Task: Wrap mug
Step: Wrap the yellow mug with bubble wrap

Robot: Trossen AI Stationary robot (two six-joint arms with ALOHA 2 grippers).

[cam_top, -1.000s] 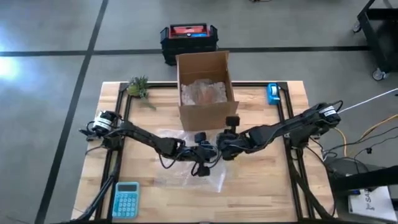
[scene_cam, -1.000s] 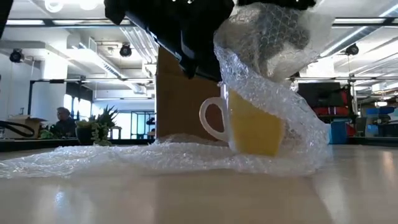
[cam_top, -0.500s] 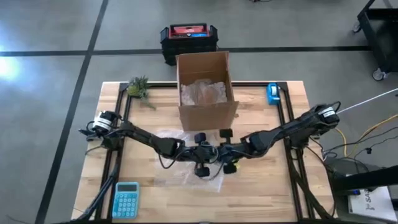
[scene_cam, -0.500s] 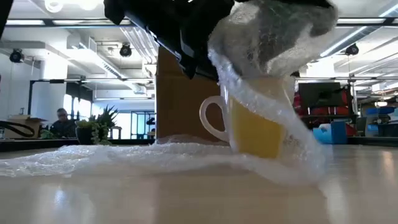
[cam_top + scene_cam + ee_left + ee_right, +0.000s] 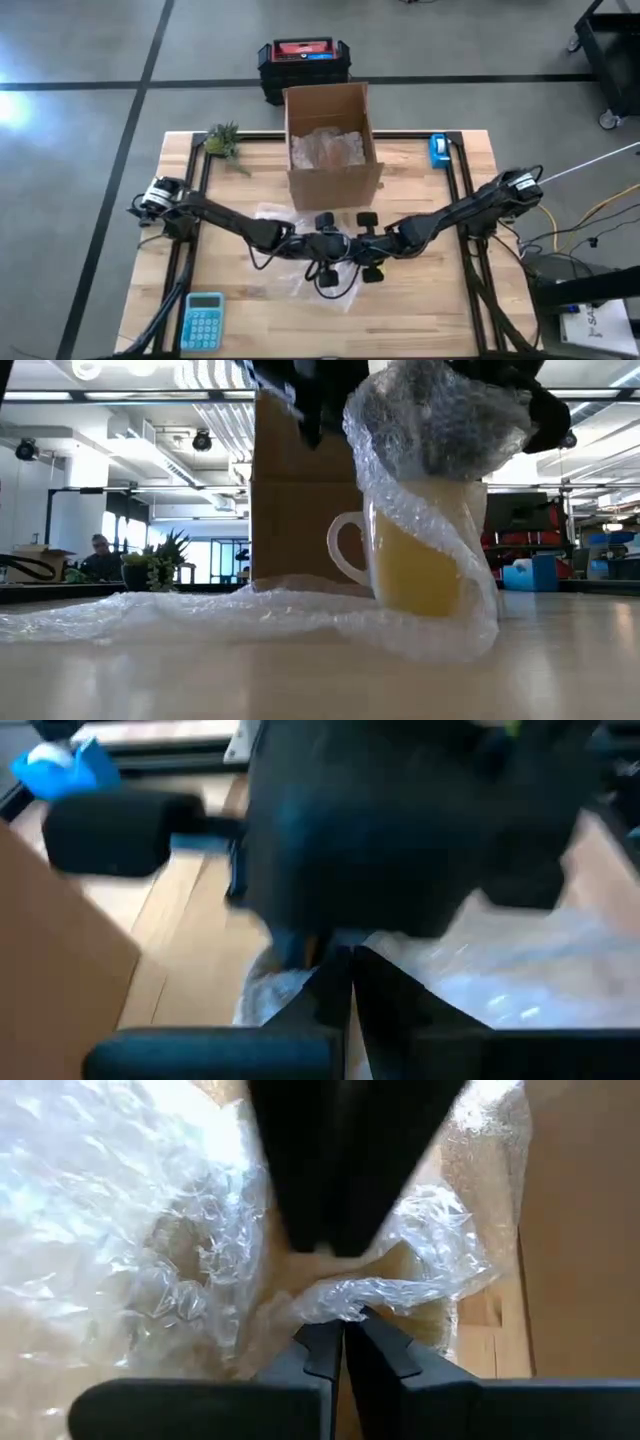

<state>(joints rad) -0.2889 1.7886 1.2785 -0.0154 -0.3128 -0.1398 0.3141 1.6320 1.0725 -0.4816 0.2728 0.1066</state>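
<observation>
Wrap (image 5: 200, 610) sprawls across lower frame, its flap draped over the mug (image 5: 415, 550) at centre. Right gripper (image 5: 343, 1318) pinches that flap shut; left gripper (image 5: 322, 244), just beside — jaws, can't tell. Keep tension, pull it fully across.

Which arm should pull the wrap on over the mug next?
Right. The right gripper is shut on the bubble wrap over the mug; the left gripper waits beside it.

Yellow mug (image 5: 415, 565) with white handle stands upright on the bench, handle side exposed. Clear bubble wrap (image 5: 200, 615) lies flat beneath it and drapes over its top and far side.
</observation>
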